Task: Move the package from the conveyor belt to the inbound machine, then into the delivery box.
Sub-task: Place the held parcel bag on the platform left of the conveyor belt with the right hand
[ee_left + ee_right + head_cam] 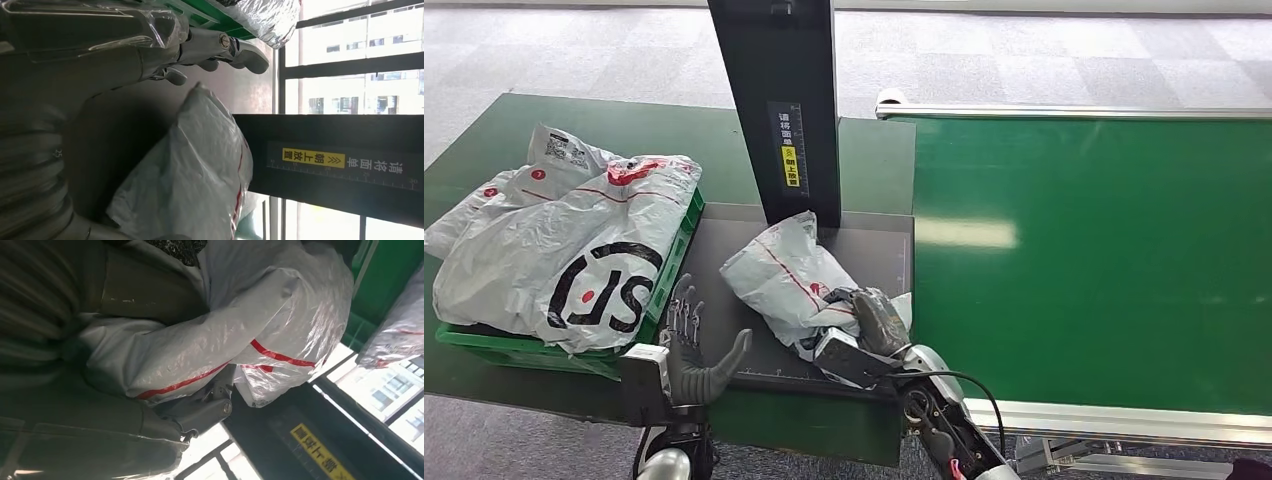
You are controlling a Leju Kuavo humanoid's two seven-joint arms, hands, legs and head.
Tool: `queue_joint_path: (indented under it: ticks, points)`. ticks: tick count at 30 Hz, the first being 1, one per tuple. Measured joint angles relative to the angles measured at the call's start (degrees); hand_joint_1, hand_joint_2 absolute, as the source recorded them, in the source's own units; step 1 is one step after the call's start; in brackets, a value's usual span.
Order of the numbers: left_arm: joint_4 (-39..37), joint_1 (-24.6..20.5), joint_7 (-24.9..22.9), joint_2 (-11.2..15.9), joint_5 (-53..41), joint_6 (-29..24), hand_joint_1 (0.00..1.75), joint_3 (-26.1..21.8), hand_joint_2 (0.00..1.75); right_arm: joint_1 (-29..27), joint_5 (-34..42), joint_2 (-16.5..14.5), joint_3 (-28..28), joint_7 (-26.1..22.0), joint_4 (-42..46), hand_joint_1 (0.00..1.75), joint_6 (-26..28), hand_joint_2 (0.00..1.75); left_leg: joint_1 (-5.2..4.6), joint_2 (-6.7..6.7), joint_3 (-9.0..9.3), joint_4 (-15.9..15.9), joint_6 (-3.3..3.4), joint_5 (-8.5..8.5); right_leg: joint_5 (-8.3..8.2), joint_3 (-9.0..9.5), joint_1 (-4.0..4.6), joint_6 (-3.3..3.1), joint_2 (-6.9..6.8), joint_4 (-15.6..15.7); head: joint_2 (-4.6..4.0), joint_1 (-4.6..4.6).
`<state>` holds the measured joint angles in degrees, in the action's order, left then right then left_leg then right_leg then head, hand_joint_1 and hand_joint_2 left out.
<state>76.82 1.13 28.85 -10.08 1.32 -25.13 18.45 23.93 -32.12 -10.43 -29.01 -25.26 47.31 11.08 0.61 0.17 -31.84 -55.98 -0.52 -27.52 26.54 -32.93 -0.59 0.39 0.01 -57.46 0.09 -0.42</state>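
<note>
On the dark grey platform (874, 240) of the inbound machine, beneath its black post (784, 100), a crumpled grey plastic package with red stripes (784, 275) is gripped by the right hand (874, 325). The left hand (689, 350) is held with fingers apart, empty. A lift toward the green delivery box (679, 255), already piled with parcels, is judged next.

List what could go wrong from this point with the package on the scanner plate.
1. The right hand grips the package by one loose end, so the thin plastic could slip out when lifted.
2. The green box is already heaped with other bags; another could slide off the pile.
3. The package lies against the black post and may snag on it. The left hand waits open beside the plate.
</note>
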Motion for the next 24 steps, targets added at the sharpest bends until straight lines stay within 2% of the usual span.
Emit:
queue_joint_path:
  ticks: [5, 9, 13, 17, 21, 24]
  points:
    - [-0.7, -0.4, 0.0, -0.2, -0.2, 0.0, 0.0, 0.2, 1.75, 1.6, 0.4, -1.4, -1.5, -0.4, -3.1, 1.72, 0.0, 1.75, 0.0, 0.0, 0.02, 0.0, 0.0, 0.0, 0.0, 0.01, 0.0, 0.0, 0.0, 0.0, 0.0, -0.01]
    - [-1.0, -0.6, 0.4, -0.5, -0.3, -0.9, 0.0, 0.2, 1.75, 2.3, 1.2, -2.1, -2.1, -1.1, -4.1, 0.04, 0.3, 1.75, 0.0, 0.01, 0.02, 0.0, 0.0, 0.0, 0.0, 0.01, 0.0, 0.0, 0.0, 0.0, 0.0, -0.01]
    - [-1.6, -1.2, 1.5, -0.9, -1.3, -3.6, 0.0, -0.1, 1.75, 2.8, 3.7, -3.6, -2.4, -1.3, -4.6, 0.0, 0.6, 1.75, 0.0, -0.01, 0.03, 0.0, -0.01, 0.0, 0.0, 0.0, 0.0, 0.0, 0.0, 0.0, 0.0, -0.01]
    - [-2.8, -3.3, 5.0, -1.5, -3.1, -7.3, 0.0, -0.4, 1.75, 2.6, 10.1, -4.4, -1.4, -3.1, -3.9, 0.0, -1.1, 1.75, 0.0, -0.05, 0.03, 0.0, -0.01, 0.03, 0.0, 0.01, 0.0, 0.0, -0.01, 0.0, 0.0, 0.0]
    - [-4.0, -5.8, 8.3, -2.2, -3.8, -8.4, 0.0, -0.1, 1.75, 0.8, 14.1, -3.9, 0.4, -5.2, 1.8, 0.0, -1.6, 1.75, -0.01, -0.06, 0.03, 0.0, 0.0, 0.04, -0.01, 0.01, -0.01, 0.0, -0.01, 0.0, 0.0, -0.01]
    - [-4.0, -7.9, 8.2, -1.8, -9.4, -7.5, 0.0, 0.2, 1.75, -1.7, 17.2, -2.4, 2.4, -5.1, 9.0, 0.0, -2.0, 1.75, -0.01, -0.09, 0.03, 0.0, 0.0, 0.04, -0.01, 0.02, -0.02, 0.0, -0.02, 0.0, 0.0, 0.0]
